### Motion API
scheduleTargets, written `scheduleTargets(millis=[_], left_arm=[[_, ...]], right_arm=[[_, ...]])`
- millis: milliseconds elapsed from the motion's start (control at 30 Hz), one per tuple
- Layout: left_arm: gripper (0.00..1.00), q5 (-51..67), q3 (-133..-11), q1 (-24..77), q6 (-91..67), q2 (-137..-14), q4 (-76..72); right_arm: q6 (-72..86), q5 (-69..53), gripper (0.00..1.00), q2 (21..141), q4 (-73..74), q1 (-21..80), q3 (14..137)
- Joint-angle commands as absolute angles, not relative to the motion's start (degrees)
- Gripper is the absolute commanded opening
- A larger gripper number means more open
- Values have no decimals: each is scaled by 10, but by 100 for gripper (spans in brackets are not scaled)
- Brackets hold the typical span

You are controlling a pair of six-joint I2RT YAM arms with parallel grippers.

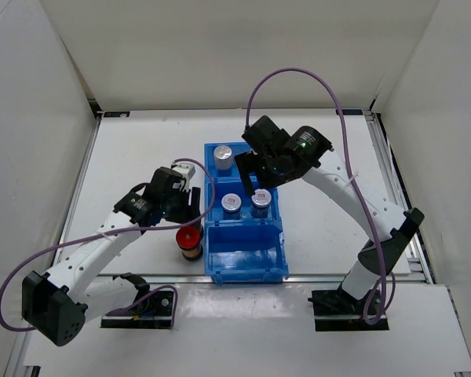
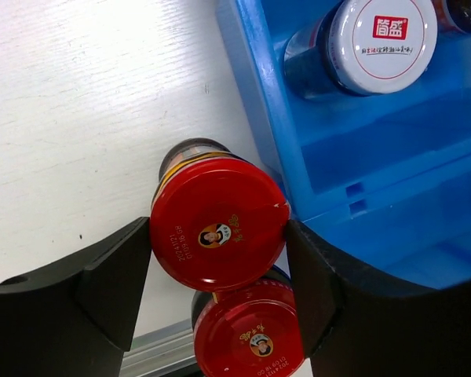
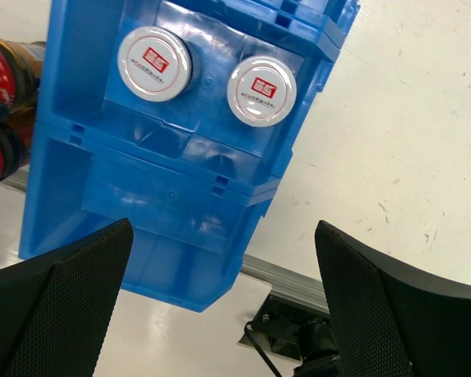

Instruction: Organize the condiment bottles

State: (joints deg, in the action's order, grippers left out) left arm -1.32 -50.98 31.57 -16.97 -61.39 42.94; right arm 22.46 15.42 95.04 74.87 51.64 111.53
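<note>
White table [image 1: 141, 157] | left jaws clamp red-capped bottle [image 2: 218, 234] | right jaws spread, empty | white-capped bottles [image 3: 154, 63] read 简盛

Top view: you look down over the whole table [image 1: 141, 149].
Wrist views: close, facing down.
Shared: blue bin [image 1: 246, 255], one white-capped bottle [image 1: 232, 202].

White arms [image 1: 90, 253], black joints [image 1: 302, 145], purple cables [image 1: 298, 72], black grippers [image 2: 218, 263].

Blue plastic bin [image 1: 247, 273], three compartments in a row, stands on the white tabletop [image 1: 141, 149] near its front edge. Metal rail [image 3: 282, 281] borders that edge. White panels [image 1: 235, 47] enclose three sides.
</note>
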Motion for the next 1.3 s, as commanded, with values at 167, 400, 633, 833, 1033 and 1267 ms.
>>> scheduleTargets(millis=[167,400,633,833,1033,1267], left_arm=[[100,-42,-491,309,-173,-601,433],[100,-54,-491,309,-178,-606,433],[92,-69,-508,309,-196,-613,439],[82,-69,-508,309,-201,-613,439],[64,-74,-508,304,-207,-618,439],[30,-99,-520,299,-207,-607,444]], right_arm=[[238,175,100,924,737,517,1092],[238,175,100,924,737,517,1086],[238,181,100,912,731,511,1073],[238,181,100,912,726,511,1073],[232,181,100,912,726,511,1073],[232,181,100,912,726,505,1068]])
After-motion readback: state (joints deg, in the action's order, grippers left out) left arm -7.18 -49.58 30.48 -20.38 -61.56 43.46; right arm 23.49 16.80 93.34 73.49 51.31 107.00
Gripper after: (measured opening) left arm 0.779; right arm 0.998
